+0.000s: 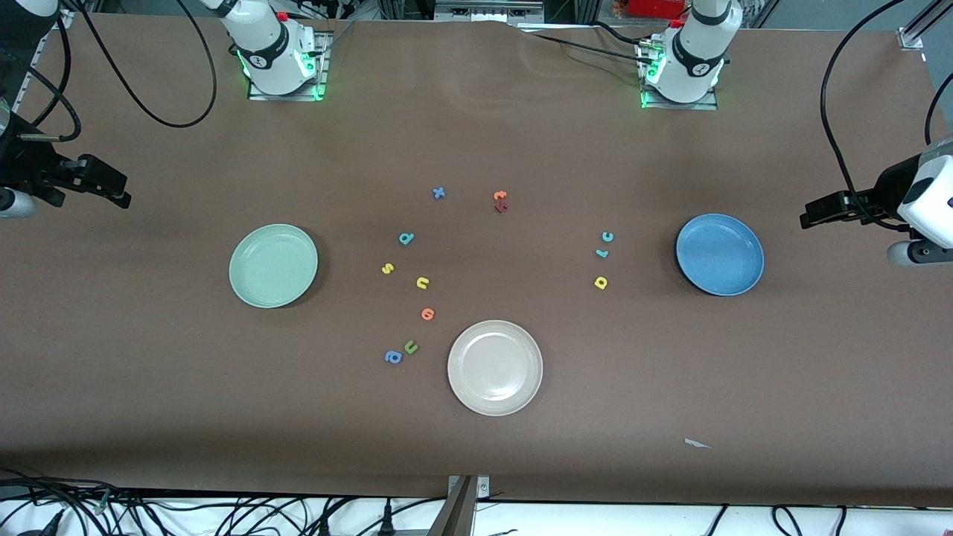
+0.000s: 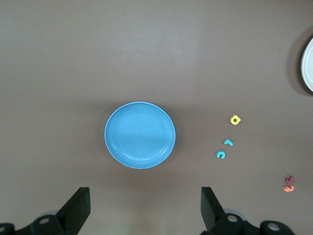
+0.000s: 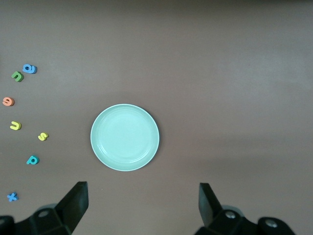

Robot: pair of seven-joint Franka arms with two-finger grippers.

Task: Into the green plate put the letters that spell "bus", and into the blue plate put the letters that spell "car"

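A: Grippers first. Where do they sit?

B: Left gripper hangs high at its own arm's end of the table, fingers wide apart, nothing between them. The blue plate lies on the table straight out from the gap, well clear of both tips. Right gripper is the same at its end: fingers spread, holding nothing, the green plate centred past them.

A: Letters?

B: All on the table, none in a plate. Teal "b", yellow "s" and yellow "u" cluster beside the green plate, toward the table's middle. Teal "c", thin "r" and yellow "a" line up beside the blue plate.

A: Anything else?

B: Cream plate nearest the front camera; orange letter, olive "u", blue "a" near it. The blue letter looks like an "x", hard to be sure.
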